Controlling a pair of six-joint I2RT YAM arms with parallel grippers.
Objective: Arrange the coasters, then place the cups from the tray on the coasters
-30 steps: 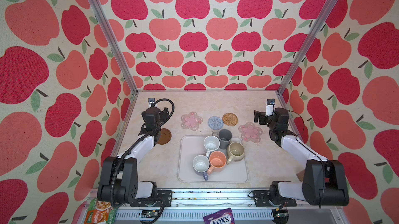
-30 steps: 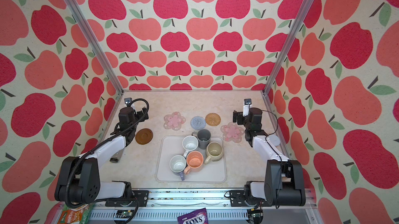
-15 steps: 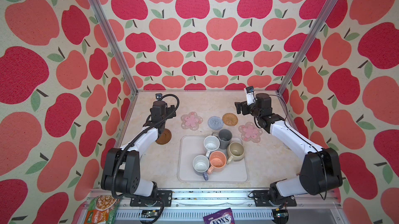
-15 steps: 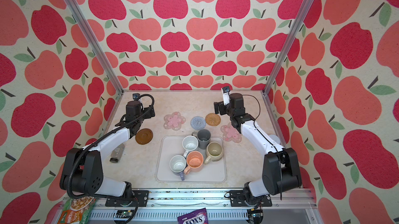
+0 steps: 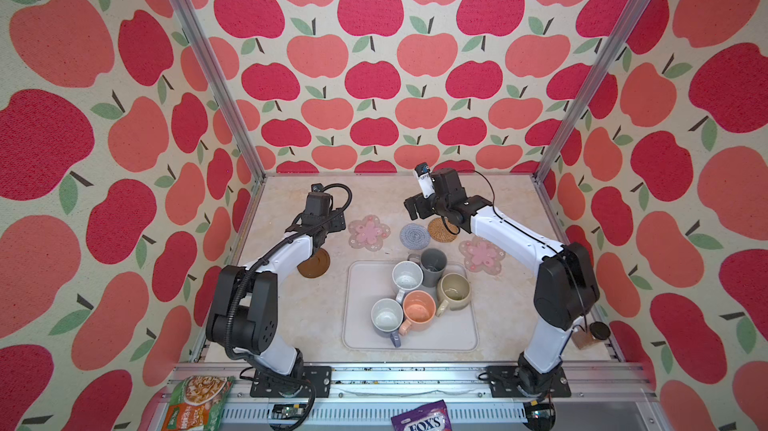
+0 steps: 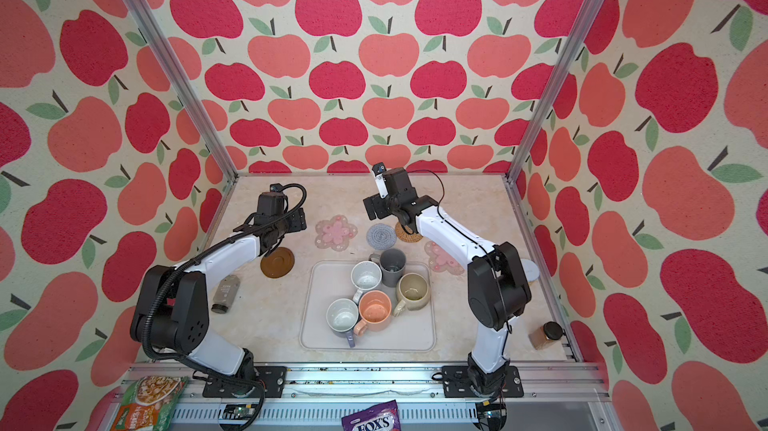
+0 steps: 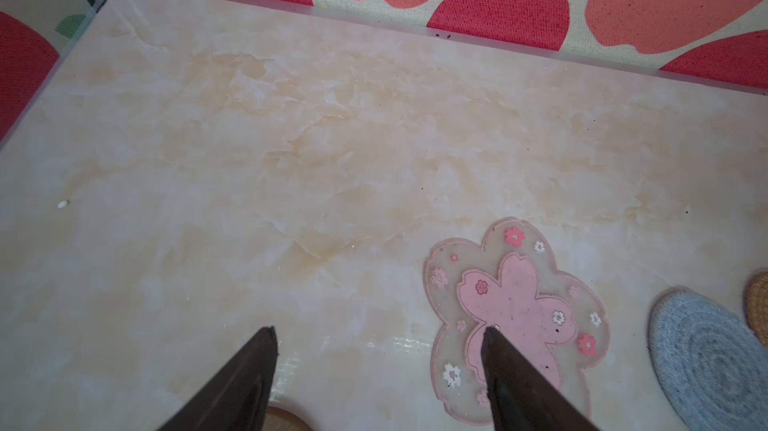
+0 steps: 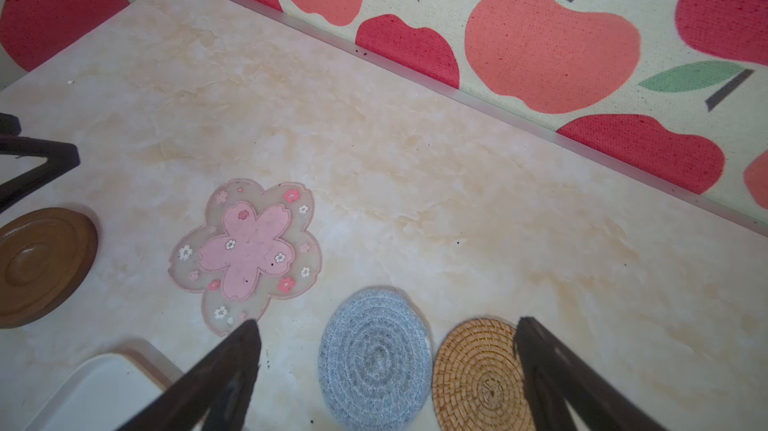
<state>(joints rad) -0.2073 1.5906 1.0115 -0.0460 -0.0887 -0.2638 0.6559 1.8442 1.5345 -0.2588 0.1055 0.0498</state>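
Five coasters lie on the table: a pink flower coaster, a blue-grey round one, a rattan one, a second pink flower and a dark brown disc. The tray holds five cups: white, dark grey, beige-olive, peach, lavender-grey. My left gripper is open and empty, one finger over the left flower coaster's edge. My right gripper hangs open and empty above the blue-grey coaster and the rattan coaster.
A small bottle lies on its side by the left arm's base. A brown jar with a black lid stands at the front right corner. Apple-patterned walls close the back and both sides. Snack packets lie beyond the front rail.
The right gripper swung left, from over the right flower coaster to above the blue-grey and rattan ones. The left gripper moved right towards the left flower coaster, its jaws narrowing slightly.
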